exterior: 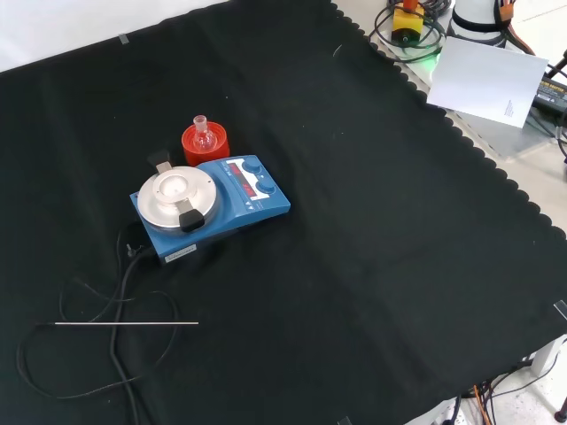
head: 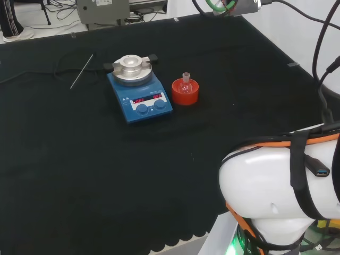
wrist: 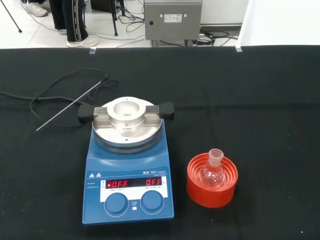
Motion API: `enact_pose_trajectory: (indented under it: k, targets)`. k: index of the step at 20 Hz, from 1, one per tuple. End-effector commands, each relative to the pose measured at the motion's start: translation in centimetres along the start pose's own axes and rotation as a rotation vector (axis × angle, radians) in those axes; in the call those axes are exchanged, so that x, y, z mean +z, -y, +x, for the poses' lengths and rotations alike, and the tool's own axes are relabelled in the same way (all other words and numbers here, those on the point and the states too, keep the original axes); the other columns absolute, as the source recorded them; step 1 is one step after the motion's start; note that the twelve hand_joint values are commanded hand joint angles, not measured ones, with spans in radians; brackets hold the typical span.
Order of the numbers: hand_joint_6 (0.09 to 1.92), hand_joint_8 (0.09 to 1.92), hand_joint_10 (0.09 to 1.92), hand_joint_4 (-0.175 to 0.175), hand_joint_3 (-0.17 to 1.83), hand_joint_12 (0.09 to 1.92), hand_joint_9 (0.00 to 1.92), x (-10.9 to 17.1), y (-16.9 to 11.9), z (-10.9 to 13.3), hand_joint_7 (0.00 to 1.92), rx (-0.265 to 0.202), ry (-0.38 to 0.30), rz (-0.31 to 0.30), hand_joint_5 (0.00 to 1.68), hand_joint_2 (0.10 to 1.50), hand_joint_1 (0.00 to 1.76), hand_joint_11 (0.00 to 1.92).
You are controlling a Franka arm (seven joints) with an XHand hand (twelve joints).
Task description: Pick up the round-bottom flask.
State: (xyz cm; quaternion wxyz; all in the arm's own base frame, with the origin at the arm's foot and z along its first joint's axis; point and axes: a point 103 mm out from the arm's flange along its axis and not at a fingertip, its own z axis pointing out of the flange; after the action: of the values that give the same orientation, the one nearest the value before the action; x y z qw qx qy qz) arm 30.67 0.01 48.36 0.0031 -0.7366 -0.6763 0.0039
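A small clear round-bottom flask (head: 186, 82) sits upright in a red ribbed ring stand (head: 185, 93) on the black cloth, just right of the hotplate in the head view. In the front view the flask (exterior: 204, 134) and its stand (exterior: 205, 146) are behind the hotplate. The wrist view looks at the flask (wrist: 213, 169) in the stand (wrist: 211, 181) from some way off, with nothing touching it.
A blue hotplate stirrer (head: 139, 94) with a round metal block on top stands beside the stand. A thin metal rod (head: 81, 71) and a black cable (exterior: 115, 305) lie on the cloth beyond it. The arm's white link (head: 276, 186) is at the head view's lower right.
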Motion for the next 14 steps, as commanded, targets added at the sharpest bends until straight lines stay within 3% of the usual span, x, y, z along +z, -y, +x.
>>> enact_pose_trajectory:
  k: [1, 2, 4, 9, 14]
  targets:
    - [0.09, 0.86, 0.89, -0.019, 0.73, 1.20, 0.45, 0.0, 0.0, 0.0, 0.33, 0.001, 0.008, -0.010, 0.22, 1.05, 0.33, 0.30]
    - [0.09, 0.70, 0.77, -0.019, 0.56, 1.14, 0.31, 0.0, 0.0, 0.0, 0.19, 0.003, 0.007, -0.010, 0.21, 1.16, 0.17, 0.14]
    - [0.09, 0.55, 0.66, -0.020, 0.38, 1.10, 0.21, 0.0, -0.1, -0.1, 0.10, 0.007, 0.004, -0.005, 0.20, 1.28, 0.04, 0.03]
    - [0.09, 0.50, 0.62, -0.020, 0.31, 1.09, 0.18, 0.2, -0.5, -0.2, 0.08, 0.019, 0.009, 0.009, 0.20, 1.32, 0.01, 0.00]
    - [0.09, 0.50, 0.62, -0.019, 0.30, 1.09, 0.18, 1.6, -3.6, -1.8, 0.08, 0.040, 0.010, 0.042, 0.20, 1.32, 0.02, 0.00]
